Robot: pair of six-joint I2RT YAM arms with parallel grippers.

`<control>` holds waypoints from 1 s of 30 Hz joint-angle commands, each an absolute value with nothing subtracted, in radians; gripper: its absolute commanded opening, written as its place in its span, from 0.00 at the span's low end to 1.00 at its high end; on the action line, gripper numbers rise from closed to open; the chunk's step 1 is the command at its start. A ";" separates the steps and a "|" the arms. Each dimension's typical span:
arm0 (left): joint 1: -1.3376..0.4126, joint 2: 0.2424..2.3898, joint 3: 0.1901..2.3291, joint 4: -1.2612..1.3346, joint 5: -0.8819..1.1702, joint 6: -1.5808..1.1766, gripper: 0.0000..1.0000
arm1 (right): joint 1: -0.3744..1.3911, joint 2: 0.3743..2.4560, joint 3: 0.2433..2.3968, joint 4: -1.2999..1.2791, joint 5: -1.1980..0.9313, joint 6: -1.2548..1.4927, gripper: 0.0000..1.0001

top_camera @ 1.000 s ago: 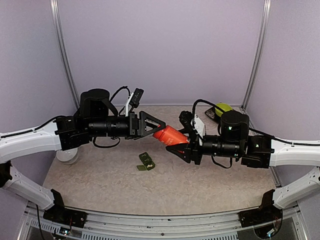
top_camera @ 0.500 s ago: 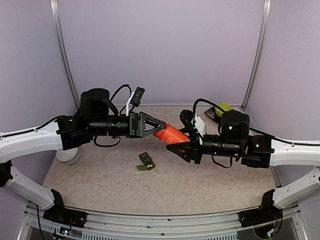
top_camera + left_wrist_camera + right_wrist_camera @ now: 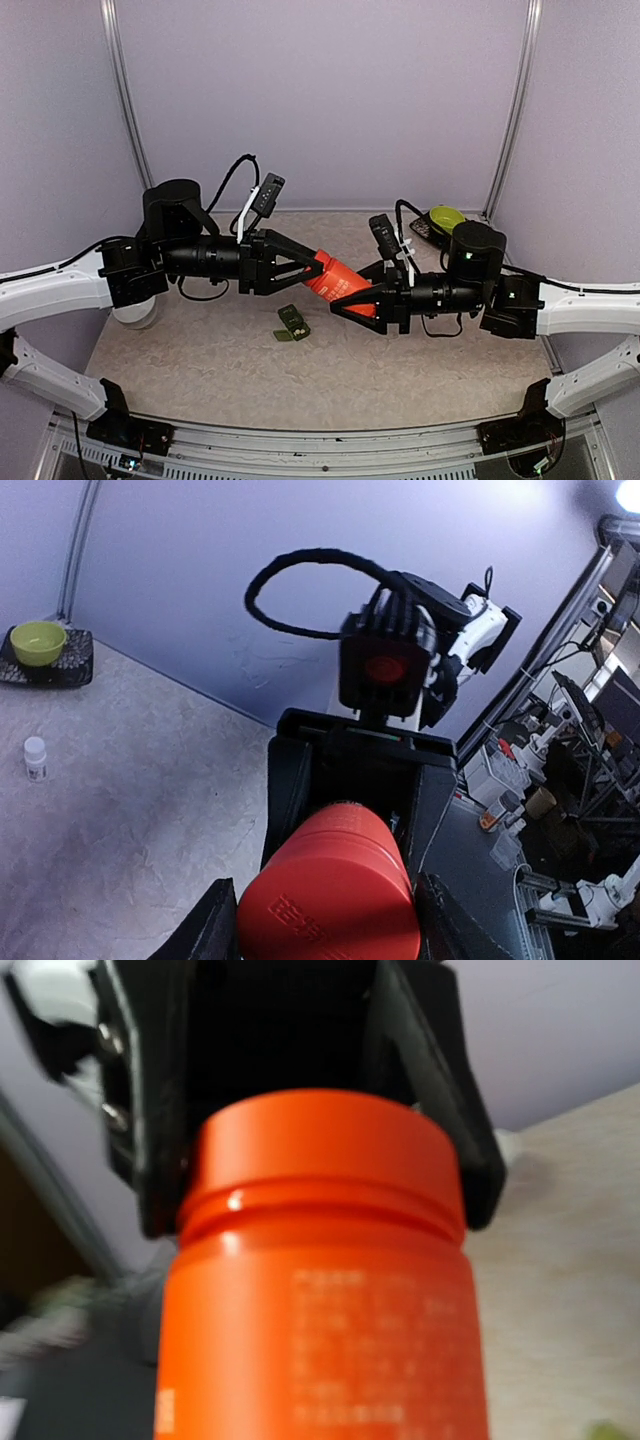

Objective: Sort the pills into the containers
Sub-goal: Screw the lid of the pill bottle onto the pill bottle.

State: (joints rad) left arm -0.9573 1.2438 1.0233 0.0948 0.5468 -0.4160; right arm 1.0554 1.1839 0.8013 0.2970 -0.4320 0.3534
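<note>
An orange pill bottle (image 3: pixel 333 279) hangs in mid-air between both arms, tilted. My left gripper (image 3: pixel 316 266) is shut on its cap end; in the left wrist view the cap (image 3: pixel 330 900) sits tight between my two black fingers (image 3: pixel 212 932). My right gripper (image 3: pixel 346 290) is shut on the bottle's labelled body (image 3: pixel 320 1300), which fills the right wrist view. The dark green containers (image 3: pixel 292 323) lie on the table below the bottle, one lid standing open. Pale pills show in the open container; the bottle is opaque.
A yellow-green bowl (image 3: pixel 446 216) sits on a dark tray at the back right, also in the left wrist view as the bowl (image 3: pixel 38 641). A small white vial (image 3: pixel 35 758) stands near it. A white round object (image 3: pixel 135 314) sits under the left arm.
My left gripper has closed onto the bottle's cap. Both arms and the bottle have shifted a little higher.
</note>
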 commanded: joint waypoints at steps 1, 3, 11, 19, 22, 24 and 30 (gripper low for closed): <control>-1.003 1.229 1.036 0.122 0.685 -0.248 0.36 | 1.036 1.201 0.789 0.514 -0.670 0.640 0.00; -1.014 1.228 1.048 0.096 0.693 -0.204 0.36 | 1.023 1.218 0.768 0.601 -0.724 0.744 0.00; -1.063 1.225 1.078 0.006 0.686 -0.070 0.53 | 0.979 1.288 0.722 0.837 -0.828 1.014 0.00; -0.985 1.152 0.951 0.219 0.646 -0.306 0.99 | 0.977 1.204 0.779 0.550 -0.697 0.706 0.00; -0.977 1.119 0.906 0.324 0.575 -0.436 0.99 | 0.977 1.163 0.798 0.440 -0.580 0.565 0.00; -0.977 1.112 0.888 0.364 0.507 -0.516 0.99 | 0.978 1.148 0.805 0.401 -0.507 0.489 0.00; -0.977 1.148 0.887 0.413 0.437 -0.688 0.99 | 0.986 1.184 0.848 0.307 -0.379 0.336 0.00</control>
